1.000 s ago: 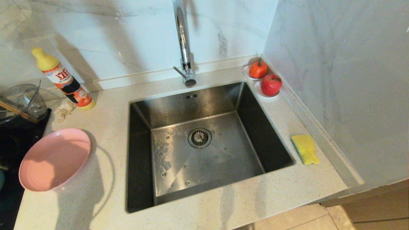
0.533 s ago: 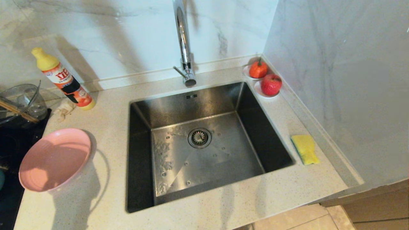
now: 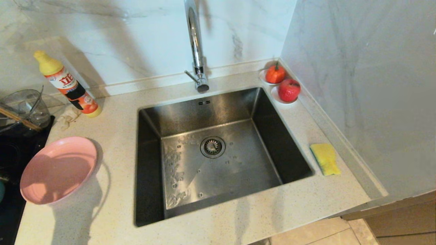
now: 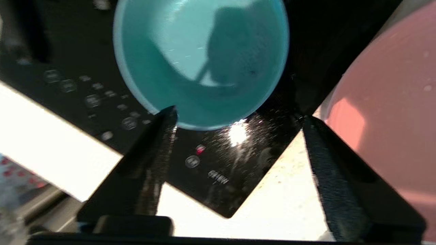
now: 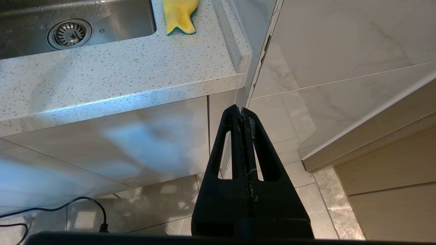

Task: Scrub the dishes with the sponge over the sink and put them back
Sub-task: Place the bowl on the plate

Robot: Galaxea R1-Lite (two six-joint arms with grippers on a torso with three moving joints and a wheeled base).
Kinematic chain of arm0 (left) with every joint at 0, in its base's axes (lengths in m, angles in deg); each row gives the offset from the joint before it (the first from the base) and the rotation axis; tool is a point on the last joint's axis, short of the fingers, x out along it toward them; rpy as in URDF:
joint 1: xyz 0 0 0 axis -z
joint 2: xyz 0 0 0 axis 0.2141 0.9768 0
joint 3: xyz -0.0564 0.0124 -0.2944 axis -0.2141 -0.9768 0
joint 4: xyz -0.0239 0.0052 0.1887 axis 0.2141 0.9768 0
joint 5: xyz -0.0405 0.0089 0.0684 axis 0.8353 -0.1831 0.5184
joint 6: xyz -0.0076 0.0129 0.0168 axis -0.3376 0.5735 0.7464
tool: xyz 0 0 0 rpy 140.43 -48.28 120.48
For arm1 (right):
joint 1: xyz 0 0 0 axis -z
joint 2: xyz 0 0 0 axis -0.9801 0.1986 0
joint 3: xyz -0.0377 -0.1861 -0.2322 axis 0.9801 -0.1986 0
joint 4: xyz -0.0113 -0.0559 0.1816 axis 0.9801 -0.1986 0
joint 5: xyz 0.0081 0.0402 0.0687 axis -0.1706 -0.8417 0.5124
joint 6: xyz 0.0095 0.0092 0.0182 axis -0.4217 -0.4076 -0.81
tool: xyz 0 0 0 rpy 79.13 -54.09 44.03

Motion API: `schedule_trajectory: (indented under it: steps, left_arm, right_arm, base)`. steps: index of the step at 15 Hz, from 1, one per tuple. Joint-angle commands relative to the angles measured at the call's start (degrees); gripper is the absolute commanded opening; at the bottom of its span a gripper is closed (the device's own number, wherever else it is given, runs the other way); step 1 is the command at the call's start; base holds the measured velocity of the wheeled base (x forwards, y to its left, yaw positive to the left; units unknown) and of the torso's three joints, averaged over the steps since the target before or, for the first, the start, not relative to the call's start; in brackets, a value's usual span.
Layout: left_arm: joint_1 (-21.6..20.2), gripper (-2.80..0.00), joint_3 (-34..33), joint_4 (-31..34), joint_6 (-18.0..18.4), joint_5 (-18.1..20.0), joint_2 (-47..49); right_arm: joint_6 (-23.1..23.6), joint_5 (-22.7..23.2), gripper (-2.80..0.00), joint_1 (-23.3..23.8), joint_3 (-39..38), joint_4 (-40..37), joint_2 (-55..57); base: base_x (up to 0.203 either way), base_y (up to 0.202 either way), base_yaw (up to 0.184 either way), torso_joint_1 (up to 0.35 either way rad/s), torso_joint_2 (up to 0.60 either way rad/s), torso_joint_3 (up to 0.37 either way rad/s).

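Note:
The teal-blue bowl (image 4: 201, 61) stands upright on a black cooktop (image 4: 218, 170). My left gripper (image 4: 236, 117) hangs open just short of the bowl's rim, with nothing between its fingers. One fingertip (image 4: 168, 114) is at the rim's edge. The pink plate (image 3: 58, 170) (image 4: 388, 112) lies beside the cooktop, left of the sink (image 3: 211, 149). The yellow sponge (image 3: 325, 158) (image 5: 178, 13) lies on the counter right of the sink. My right gripper (image 5: 242, 110) is parked, shut and empty, out past the counter's front edge. Neither gripper shows in the head view.
A dish-soap bottle (image 3: 66, 85) and a clear glass bowl (image 3: 20, 109) stand at the back left. The chrome faucet (image 3: 196, 44) rises behind the sink. Two saucers with red fruit (image 3: 282, 85) sit in the back right corner against the marble wall (image 3: 368, 85).
The shadow on the counter beside the pink plate has slid toward the front left. Plate, sponge and sink are unchanged.

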Motion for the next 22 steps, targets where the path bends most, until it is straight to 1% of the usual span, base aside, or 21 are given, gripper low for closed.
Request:
schedule_trajectory:
  steps: [1,3,5,8,10,11,16,19,22]
  left_arm:
    - [-0.1,0.0,0.7,0.0,-0.1,1.3,1.9]
    - [-0.1,0.0,1.5,-0.1,-0.1,2.8,2.3]
    - [-0.1,0.0,2.6,-0.1,-0.1,6.2,2.8]
    - [-0.4,0.0,4.6,-0.2,0.3,8.9,4.8]
    - [-0.9,0.0,7.2,-0.3,0.2,13.4,5.8]
    - [-1.0,0.0,8.4,-0.2,0.1,14.1,6.5]
    - [-1.2,0.0,9.4,0.4,0.5,14.3,10.0]
    - [-1.3,0.0,9.3,1.2,2.1,14.3,10.6]
    - [-1.2,0.0,9.4,2.1,2.5,14.3,11.2]
  right_arm:
    - [0.0,0.0,-2.8,0.0,0.0,0.0,0.1]
    - [0.0,0.0,-2.8,0.0,0.0,0.0,0.1]
    - [0.0,0.0,-2.8,0.0,0.0,0.0,0.1]
    - [0.0,0.0,-2.8,0.0,0.0,0.0,0.1]
    - [0.0,0.0,-2.8,0.0,0.0,0.0,0.1]
    - [0.0,0.0,-2.8,0.0,0.0,0.0,0.1]
    - [0.0,0.0,-2.8,0.0,0.0,0.0,0.1]
    - [0.0,0.0,-2.8,0.0,0.0,0.0,0.1]
    - [0.0,0.0,-2.8,0.0,0.0,0.0,0.1]
  base:
    - [0.0,0.0,0.0,0.0,0.0,0.0]
    - [0.0,0.0,0.0,0.0,0.0,0.0]
    - [0.0,0.0,0.0,0.0,0.0,0.0]
    - [0.0,0.0,0.0,0.0,0.0,0.0]
    - [0.0,0.0,0.0,0.0,0.0,0.0]
    - [0.0,0.0,0.0,0.0,0.0,0.0]
    - [0.0,0.0,0.0,0.0,0.0,0.0]
    - [0.0,0.0,0.0,0.0,0.0,0.0]
    - [0.0,0.0,0.0,0.0,0.0,0.0]
